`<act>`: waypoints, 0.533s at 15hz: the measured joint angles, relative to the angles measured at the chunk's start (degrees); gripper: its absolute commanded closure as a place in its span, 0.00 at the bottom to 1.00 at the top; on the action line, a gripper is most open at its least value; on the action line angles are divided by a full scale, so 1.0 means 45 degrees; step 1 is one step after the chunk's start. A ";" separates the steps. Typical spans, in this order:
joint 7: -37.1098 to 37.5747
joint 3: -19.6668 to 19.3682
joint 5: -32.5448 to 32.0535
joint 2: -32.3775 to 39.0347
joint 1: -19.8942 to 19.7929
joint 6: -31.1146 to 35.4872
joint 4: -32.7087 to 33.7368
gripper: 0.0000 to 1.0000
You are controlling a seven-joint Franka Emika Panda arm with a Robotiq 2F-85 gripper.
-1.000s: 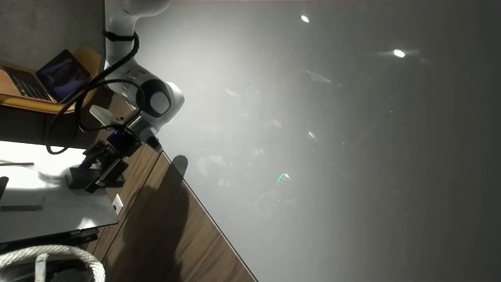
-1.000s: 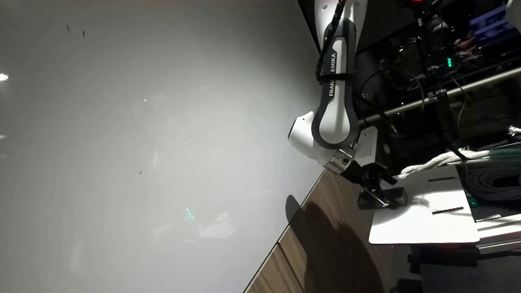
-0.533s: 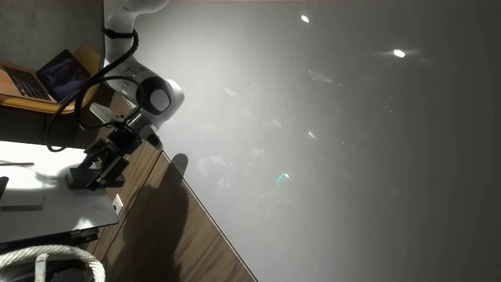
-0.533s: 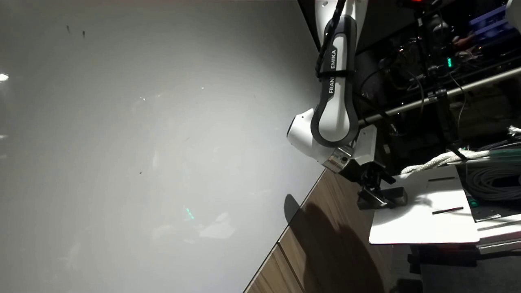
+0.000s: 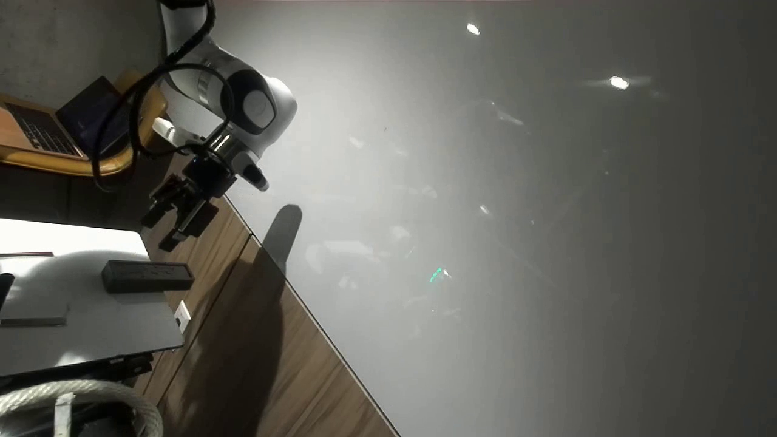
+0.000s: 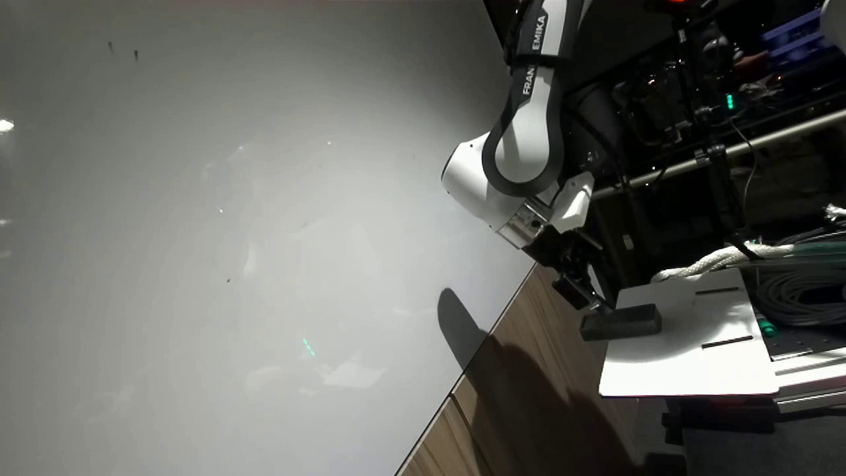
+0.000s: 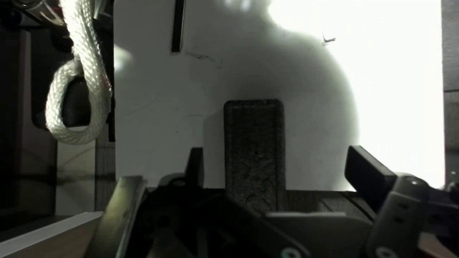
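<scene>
Dark block (image 7: pixel 255 150) lies on white surface (image 7: pixel 154 107), one end past its edge. Jaws wide apart, empty, clear of block. Placed or awaiting grasp: can't tell.

In an exterior view, "FRAN" and "EMIKA" can be read in white letters on the robot arm (image 6: pixel 525 144), parted by a black strap (image 6: pixel 542 61). The keys (image 5: pixel 39 128) of the laptop (image 5: pixel 74 124) and the green lit marks (image 6: pixel 730 101) in the dark background are too small to be read.
</scene>
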 measured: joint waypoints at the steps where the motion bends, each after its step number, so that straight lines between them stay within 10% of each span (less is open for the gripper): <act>1: -0.0089 0.0048 0.0171 -0.0432 -0.0002 -0.0223 -0.0021 0.00; 8: -0.1226 0.0197 0.1787 -0.3046 -0.0066 -0.0512 -0.0286 0.00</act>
